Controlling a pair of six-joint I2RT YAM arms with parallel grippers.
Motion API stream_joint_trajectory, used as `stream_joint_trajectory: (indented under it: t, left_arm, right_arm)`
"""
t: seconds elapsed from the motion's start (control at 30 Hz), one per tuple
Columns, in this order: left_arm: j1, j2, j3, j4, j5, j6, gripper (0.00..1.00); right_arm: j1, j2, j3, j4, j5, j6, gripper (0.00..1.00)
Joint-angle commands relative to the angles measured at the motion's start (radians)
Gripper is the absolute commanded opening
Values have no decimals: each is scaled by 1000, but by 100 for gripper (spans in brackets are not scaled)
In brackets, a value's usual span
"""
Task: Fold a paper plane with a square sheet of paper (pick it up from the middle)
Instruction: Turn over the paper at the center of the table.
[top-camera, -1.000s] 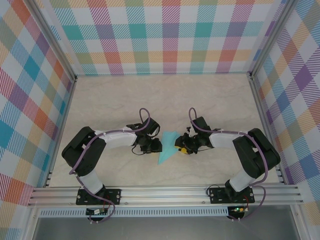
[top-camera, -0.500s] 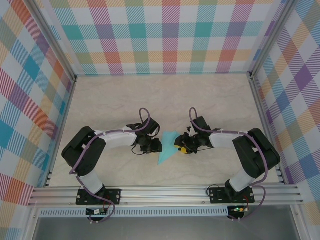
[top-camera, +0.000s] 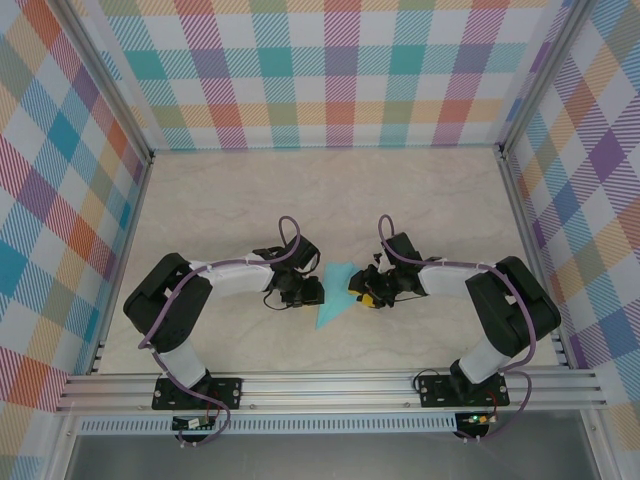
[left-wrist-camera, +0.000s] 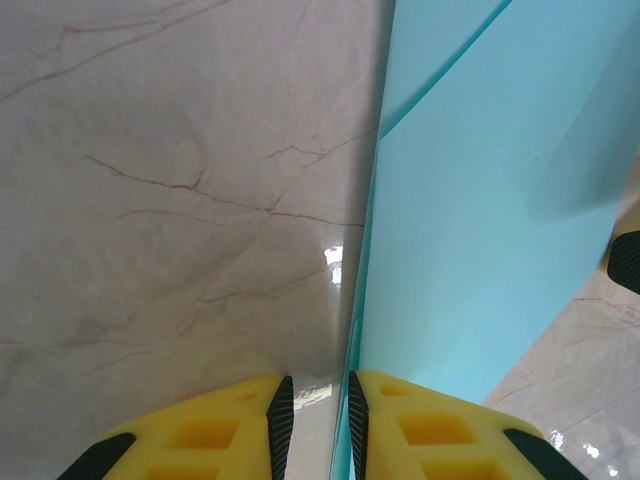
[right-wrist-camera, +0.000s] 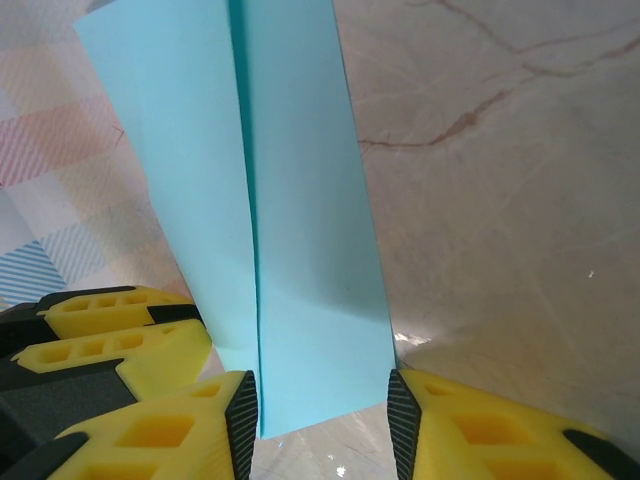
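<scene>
The paper plane (top-camera: 335, 290) is a light cyan folded sheet lying on the marble table between both grippers, its point toward the near edge. In the left wrist view the paper (left-wrist-camera: 480, 220) has its long edge running into the narrow gap of my left gripper (left-wrist-camera: 318, 425), beside the right pad; table shows between the pads. My right gripper (right-wrist-camera: 320, 425) is part open, and the paper's end (right-wrist-camera: 300, 250), with its centre crease, fills the space between its fingers. In the top view the left gripper (top-camera: 318, 291) and the right gripper (top-camera: 353, 290) flank the paper.
The marble table (top-camera: 330, 200) stretches back to checkered walls. An aluminium rail (top-camera: 330, 385) runs along the near edge. The left gripper's yellow fingers (right-wrist-camera: 120, 340) sit close beside the right gripper.
</scene>
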Motion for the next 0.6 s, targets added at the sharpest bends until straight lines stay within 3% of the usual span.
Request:
stream_joint_trajectory:
  t: [0.0, 0.33, 0.5, 0.57]
  left_arm:
    - [-4, 60, 8, 63, 13, 13, 25]
    - [-4, 63, 5, 63, 11, 13, 25]
    - [-4, 59, 5, 31, 11, 16, 24]
    - [-4, 59, 4, 31, 9, 18, 24]
  right_arm:
    - [11, 18, 37, 44, -27, -6, 42]
    - [14, 25, 58, 5, -3, -10, 41]
    - [17, -31, 91, -201, 156, -69, 43]
    - [17, -20, 93, -211, 142, -79, 43]
